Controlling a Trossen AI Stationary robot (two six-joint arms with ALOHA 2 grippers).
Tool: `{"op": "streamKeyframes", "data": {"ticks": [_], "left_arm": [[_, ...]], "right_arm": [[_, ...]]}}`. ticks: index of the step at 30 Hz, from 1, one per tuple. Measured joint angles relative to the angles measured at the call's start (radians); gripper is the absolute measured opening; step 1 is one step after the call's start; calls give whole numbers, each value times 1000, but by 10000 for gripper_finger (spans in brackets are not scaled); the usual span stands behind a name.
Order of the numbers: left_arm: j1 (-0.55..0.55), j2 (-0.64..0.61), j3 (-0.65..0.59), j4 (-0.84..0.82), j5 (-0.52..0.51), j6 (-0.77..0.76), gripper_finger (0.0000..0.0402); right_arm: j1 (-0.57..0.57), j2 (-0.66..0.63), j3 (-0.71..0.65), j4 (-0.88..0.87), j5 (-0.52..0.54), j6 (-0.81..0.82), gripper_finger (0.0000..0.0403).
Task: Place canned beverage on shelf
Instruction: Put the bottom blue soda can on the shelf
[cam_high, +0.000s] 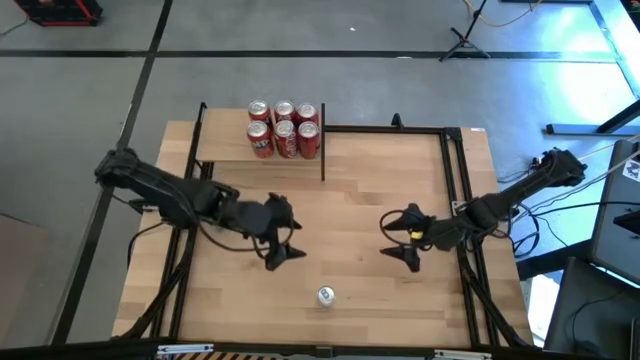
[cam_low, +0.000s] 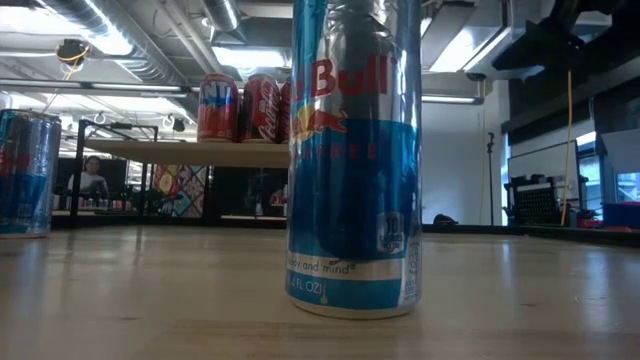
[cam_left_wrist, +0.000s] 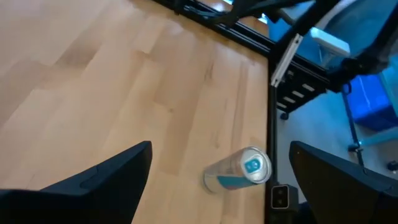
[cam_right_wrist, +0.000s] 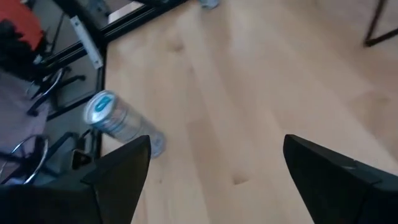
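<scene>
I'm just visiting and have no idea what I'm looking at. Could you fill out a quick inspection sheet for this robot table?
Surface: wooden table, mostly bare.
Job's things: one silver-blue can upright near the front edge, between the arms, another to its left; shelf at the back left.
Clutter: six red cans already on the shelf's right end.
Grippers: left gripper and right gripper both open, empty, above the table behind the front can.
Cables: wires beside the right arm's base, off the table.
Surroundings: grey floor, tripod behind the table; a person far off in the low view.
</scene>
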Motion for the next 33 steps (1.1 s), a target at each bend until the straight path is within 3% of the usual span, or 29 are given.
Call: {"op": "streamKeyframes", "data": {"ticks": [7,12,22,28,33], "left_arm": [[-82,70,0,0,-98,37,371],[-105,121,0,63,-89,70,371],[-142,275,0,249,-3,156,371],[-161,359,-1,378,27,215,371],[-160,398,-1,393,4,263,371]], "right_arm": [[0,107,0,140,-79,-23,358],[19,186,0,241,-147,13,358],[99,399,0,443,-83,141,358],[127,461,0,443,-64,242,358],[125,476,0,438,-62,295,358]]}}
